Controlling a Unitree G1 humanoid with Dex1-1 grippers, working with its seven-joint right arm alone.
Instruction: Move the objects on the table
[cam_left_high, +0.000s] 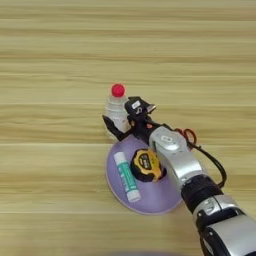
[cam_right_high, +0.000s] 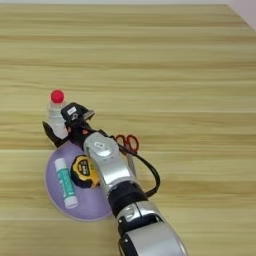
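Observation:
A clear plastic bottle (cam_left_high: 116, 104) with a red cap stands upright on the wooden table (cam_left_high: 60, 60), just beyond the far rim of a round lilac plate (cam_left_high: 150, 204). My right gripper (cam_left_high: 120, 114) reaches over the plate and straddles the bottle's lower body, still open, one black finger (cam_left_high: 112, 129) on its near-left side and the other on its right. On the plate lie a yellow-and-black tape measure (cam_left_high: 145, 165) and a white-green glue stick (cam_left_high: 126, 176). The red-handled scissors (cam_right_high: 127, 142) lie on the table right of my forearm, partly hidden by it.
My silver forearm (cam_left_high: 175, 157) crosses the plate's right half from the bottom right, with a black cable (cam_left_high: 215, 167) looping beside it. Bare wood stretches to the left, far side and right.

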